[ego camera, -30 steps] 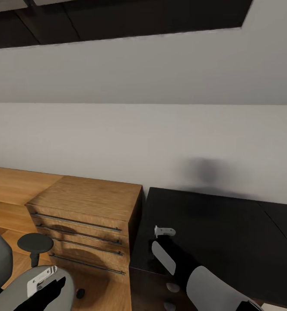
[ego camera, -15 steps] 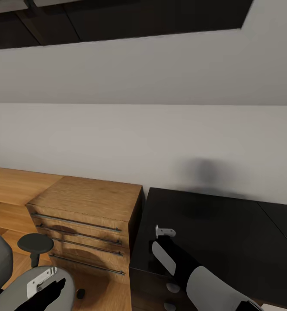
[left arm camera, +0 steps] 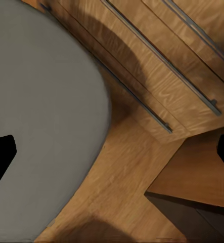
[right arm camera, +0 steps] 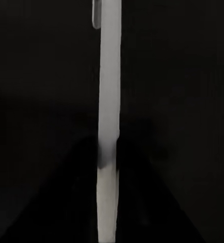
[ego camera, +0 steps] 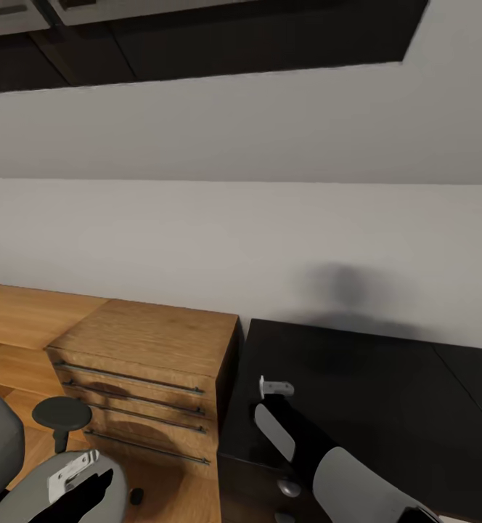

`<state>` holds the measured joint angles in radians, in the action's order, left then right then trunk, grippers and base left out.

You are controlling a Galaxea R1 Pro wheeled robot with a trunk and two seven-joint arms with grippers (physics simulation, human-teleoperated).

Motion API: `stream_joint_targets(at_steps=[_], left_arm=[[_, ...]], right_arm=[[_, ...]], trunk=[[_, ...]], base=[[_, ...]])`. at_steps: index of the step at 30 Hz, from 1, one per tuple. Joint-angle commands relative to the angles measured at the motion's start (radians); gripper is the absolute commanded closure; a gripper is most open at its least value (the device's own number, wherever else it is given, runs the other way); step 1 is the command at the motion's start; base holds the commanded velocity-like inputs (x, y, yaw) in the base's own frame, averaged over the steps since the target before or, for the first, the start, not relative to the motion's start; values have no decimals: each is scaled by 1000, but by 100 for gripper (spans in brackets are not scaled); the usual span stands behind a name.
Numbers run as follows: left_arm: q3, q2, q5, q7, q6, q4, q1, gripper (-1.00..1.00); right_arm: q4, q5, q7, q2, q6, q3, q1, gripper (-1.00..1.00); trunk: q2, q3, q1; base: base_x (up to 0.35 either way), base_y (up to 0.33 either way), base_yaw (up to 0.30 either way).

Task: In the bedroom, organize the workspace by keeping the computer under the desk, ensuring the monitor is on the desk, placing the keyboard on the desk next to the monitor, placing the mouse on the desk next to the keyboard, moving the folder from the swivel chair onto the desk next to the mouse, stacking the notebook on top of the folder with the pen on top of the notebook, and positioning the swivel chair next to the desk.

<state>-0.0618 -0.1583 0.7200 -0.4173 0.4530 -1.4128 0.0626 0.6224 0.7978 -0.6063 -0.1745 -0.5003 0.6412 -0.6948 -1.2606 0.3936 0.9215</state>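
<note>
Against a plain white wall (ego camera: 241, 240), the glossy black desk (ego camera: 372, 392) sits flush beside a light wooden drawer chest (ego camera: 150, 367) on a wood floor (ego camera: 172, 494). Over the desk's near corner, the right gripper (ego camera: 274, 387) is closed on the pen (right arm camera: 108, 101), a thin white stick lined up between dark fingers against the black top in the right wrist view. Down low, the left gripper (ego camera: 74, 472) hangs above the swivel chair (ego camera: 23, 479), its jaws spread wide over the grey seat edge and floor. A round dark armrest (ego camera: 61, 414) stands beside the chest.
</note>
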Motion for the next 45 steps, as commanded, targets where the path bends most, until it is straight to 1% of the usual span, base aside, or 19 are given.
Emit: stream_joint_targets(at_steps=[1, 4, 5, 6, 10, 13, 14, 15, 17, 23, 25, 30, 31, 33, 34, 36, 37, 39, 45], left_arm=[[4, -1, 10, -8, 2, -1, 0, -100], [16, -1, 10, -9, 1, 4, 0, -100], [18, -1, 10, -9, 1, 6, 0, -100], [21, 0, 10, -10, 1, 7, 0, -100], [26, -1, 10, -10, 2, 18, 0, -100], [67, -1, 8, -13, 1, 54, 0, -100], [73, -1, 7, -13, 1, 59, 0, -100], [92, -1, 6, -13, 1, 71, 0, -100], [98, -1, 3, -14, 1, 76, 0, -100], [102, -1, -21, -12, 2, 82, 0, -100], [103, -1, -24, -12, 2, 88, 0, -100], [119, 3, -31, -12, 3, 112, 0, -100], [157, 11, -83, -12, 4, 124, 0, -100], [163, 13, -104, -12, 4, 127, 0, -100], [170, 37, -127, -10, 5, 157, -1, -100], [170, 42, -139, -9, 5, 166, -1, -100], [170, 45, -159, -9, 6, 180, -1, -100], [171, 47, -175, -8, 6, 195, -1, -100], [169, 49, -179, -8, 6, 226, -1, -100]], right_arm=[[8, 7, -7, 0, -1, 3, -1, 100], [61, 5, -13, 0, 2, 2, -1, 100], [93, 5, -22, 10, 3, 2, -1, 100], [156, 7, -47, 36, 4, 3, 0, 100], [309, 12, -108, 107, 6, 3, 6, 100], [457, 13, -133, 172, 7, 3, 41, 100], [481, 13, -135, 181, 7, 2, 49, 100], [560, 14, -147, 214, 7, 1, 72, 100], [596, 14, -165, 228, 6, -1, 81, 100], [635, 19, -198, 237, 8, -4, 89, 100], [640, 49, -203, 236, 14, -5, 90, 100], [664, 60, -204, 239, 22, -5, 90, 100], [680, 61, -205, 242, 25, -6, 92, 100], [682, 61, -206, 243, 28, -7, 92, 100], [683, 62, -207, 243, 36, -9, 92, 100], [684, 63, -208, 243, 36, -9, 92, 100], [684, 63, -208, 243, 38, -9, 92, 100], [684, 63, -208, 242, 38, -9, 92, 100], [686, 62, -219, 243, 37, -10, 92, 100]], trunk=[[7, -2, -4], [28, -12, -15], [35, -15, -19], [42, -18, -23], [70, -30, -38], [91, -40, -50], [98, -43, -54], [105, -46, -57], [119, -52, -65], [161, -71, -88], [175, -77, -96], [210, -91, -115], [217, -95, -119], [231, -101, -126], [238, -104, -130], [252, -110, -138], [259, -113, -142], [273, -119, -149], [315, -138, -172]], base=[[-12, 0, 0], [-161, 0, 0], [-275, 0, 0], [-299, 0, 0], [-321, 0, 0], [-337, 0, 0], [-339, 0, 0], [-340, 0, 0], [-341, 0, 0], [-191, 0, 0], [-24, 0, -43], [-5, 0, -64], [0, 0, -6], [0, 0, -73], [0, 0, -239], [0, 0, -169], [0, 0, -54], [0, 0, -27], [0, 0, -2]])
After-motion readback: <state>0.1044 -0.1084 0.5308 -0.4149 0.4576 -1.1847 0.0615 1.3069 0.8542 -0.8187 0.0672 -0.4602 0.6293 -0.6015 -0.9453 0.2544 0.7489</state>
